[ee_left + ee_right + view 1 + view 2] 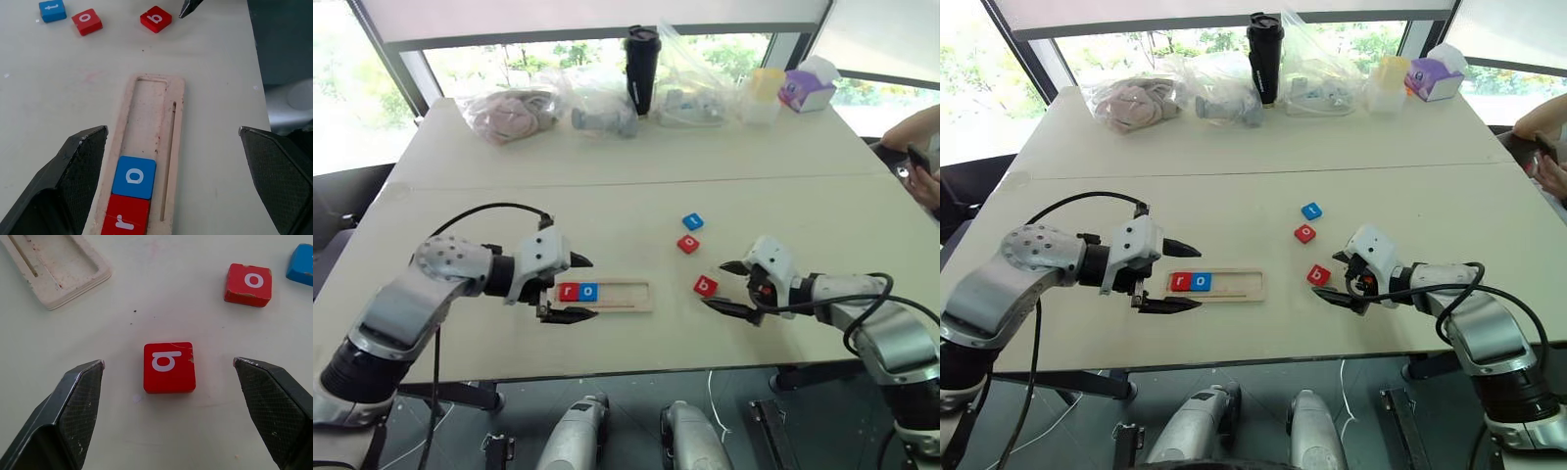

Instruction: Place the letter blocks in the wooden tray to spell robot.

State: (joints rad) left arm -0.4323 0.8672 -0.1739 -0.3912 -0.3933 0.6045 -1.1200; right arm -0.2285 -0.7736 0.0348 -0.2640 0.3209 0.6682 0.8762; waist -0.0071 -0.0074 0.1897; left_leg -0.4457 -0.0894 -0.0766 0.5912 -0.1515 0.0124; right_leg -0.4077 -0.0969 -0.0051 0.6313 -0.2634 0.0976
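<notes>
The wooden tray (631, 295) lies near the table's front edge, with a red r block (569, 291) and a blue o block (588, 291) side by side at its left end. My left gripper (592, 288) is open, its fingers astride that end of the tray and holding nothing. To the right of the tray a red b block (168, 367) lies flat on the table. My right gripper (714, 284) is open around it without touching it. Farther back lie a red o block (688, 244) and a blue t block (693, 221).
Clear plastic bags (509, 113), a black tumbler (642, 69), a yellow cup (764, 93) and a purple tissue box (808, 88) line the table's far edge. A person's arm (915, 132) holding a phone reaches in at the right edge.
</notes>
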